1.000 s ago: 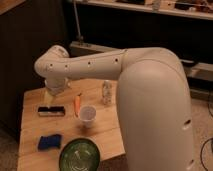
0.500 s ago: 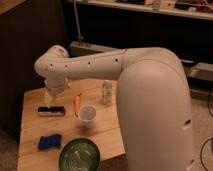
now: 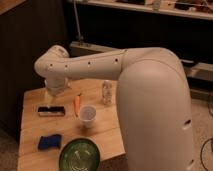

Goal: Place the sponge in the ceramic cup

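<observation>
The blue sponge [image 3: 49, 142] lies on the wooden table [image 3: 107, 135] near its front left corner. The white ceramic cup [image 3: 87, 115] stands upright at the table's middle, to the right of the sponge and further back. My white arm reaches in from the right and bends down at the table's back left. There my gripper [image 3: 53, 91] hangs, mostly hidden under the wrist. It is well behind the sponge and to the left of the cup, touching neither.
A black-and-white bar [image 3: 51, 110] lies just below the gripper. An orange carrot [image 3: 77, 103] lies between the bar and the cup. A slim pale bottle [image 3: 107, 92] stands behind the cup. A green glassy bowl [image 3: 79, 155] sits at the front edge, right of the sponge.
</observation>
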`<state>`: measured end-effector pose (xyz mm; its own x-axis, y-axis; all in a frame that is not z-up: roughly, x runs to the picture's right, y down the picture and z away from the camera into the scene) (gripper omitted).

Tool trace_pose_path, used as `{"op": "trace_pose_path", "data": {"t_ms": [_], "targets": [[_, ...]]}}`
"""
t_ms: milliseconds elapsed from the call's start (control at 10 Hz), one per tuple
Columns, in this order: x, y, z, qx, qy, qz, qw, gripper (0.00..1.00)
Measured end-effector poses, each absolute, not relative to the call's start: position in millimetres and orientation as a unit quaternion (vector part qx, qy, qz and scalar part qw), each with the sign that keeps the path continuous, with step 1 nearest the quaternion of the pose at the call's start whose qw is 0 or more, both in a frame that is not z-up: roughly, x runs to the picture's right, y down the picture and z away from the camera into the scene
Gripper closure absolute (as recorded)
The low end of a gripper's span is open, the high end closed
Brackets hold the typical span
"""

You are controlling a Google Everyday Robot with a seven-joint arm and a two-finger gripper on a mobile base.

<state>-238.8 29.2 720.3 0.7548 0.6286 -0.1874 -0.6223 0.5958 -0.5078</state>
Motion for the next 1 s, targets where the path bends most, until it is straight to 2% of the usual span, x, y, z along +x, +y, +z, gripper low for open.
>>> {"op": "trace_pose_path", "data": {"t_ms": [600,1000], "targets": [[-248,31,715,-0.277,-0.029,0.324,0.904,0.2],[-296,68,678,-0.257,-0.082,0.203,0.941,0.2]]}}
